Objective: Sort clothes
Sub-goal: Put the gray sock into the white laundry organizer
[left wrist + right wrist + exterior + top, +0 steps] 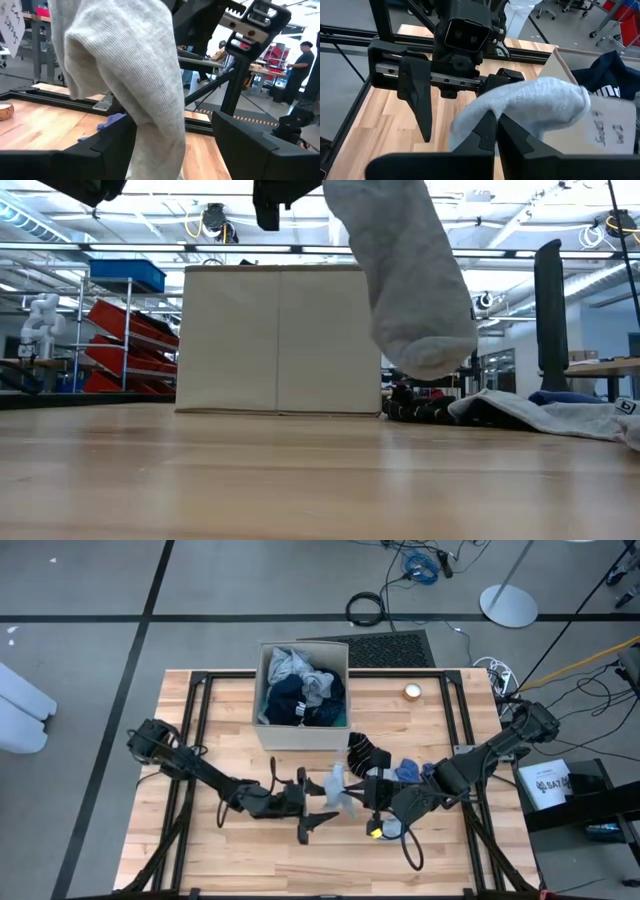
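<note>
Nearest the table's front edge, the right gripper [495, 131] had its fingers clamped on a pale grey sock [338, 787], which hung clear of the table [230, 840] between the two arms. The left gripper [312, 808] faced it just beside, fingers spread wide and gripping nothing. Behind them, striped black socks [366, 753] and small blue pieces [408, 772] lay loose on the wood. Farther back, the beige box [300, 735] already held navy and grey garments [300, 690]. Sorting looked well underway, not finished: the lifted sock and the loose pieces remained to be placed.
</note>
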Controlling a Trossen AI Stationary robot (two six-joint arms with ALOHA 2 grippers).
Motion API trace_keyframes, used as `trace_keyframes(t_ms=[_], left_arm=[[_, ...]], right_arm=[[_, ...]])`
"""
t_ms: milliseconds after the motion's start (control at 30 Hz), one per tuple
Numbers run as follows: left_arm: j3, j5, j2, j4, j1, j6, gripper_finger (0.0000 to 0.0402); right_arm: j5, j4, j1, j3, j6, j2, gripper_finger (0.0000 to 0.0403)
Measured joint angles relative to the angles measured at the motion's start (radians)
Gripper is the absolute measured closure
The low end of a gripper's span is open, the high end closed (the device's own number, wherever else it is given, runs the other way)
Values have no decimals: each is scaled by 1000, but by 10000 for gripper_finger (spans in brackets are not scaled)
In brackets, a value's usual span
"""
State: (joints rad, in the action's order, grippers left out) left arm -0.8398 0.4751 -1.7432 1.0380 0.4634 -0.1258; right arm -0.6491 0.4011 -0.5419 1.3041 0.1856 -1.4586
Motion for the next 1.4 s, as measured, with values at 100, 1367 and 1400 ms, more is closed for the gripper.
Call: trace_keyframes(t_ms=[100, 1367, 1400], left_arm=[[0, 0, 3, 4, -8, -27, 148], [-568, 82, 438, -942, -301, 295, 400], [-604, 72, 437, -981, -341, 290, 400]], right_arm=[[0, 0, -2, 0, -7, 0, 403], [-216, 770, -257, 58, 497, 158, 175], [-215, 770, -262, 58, 489, 158, 175]])
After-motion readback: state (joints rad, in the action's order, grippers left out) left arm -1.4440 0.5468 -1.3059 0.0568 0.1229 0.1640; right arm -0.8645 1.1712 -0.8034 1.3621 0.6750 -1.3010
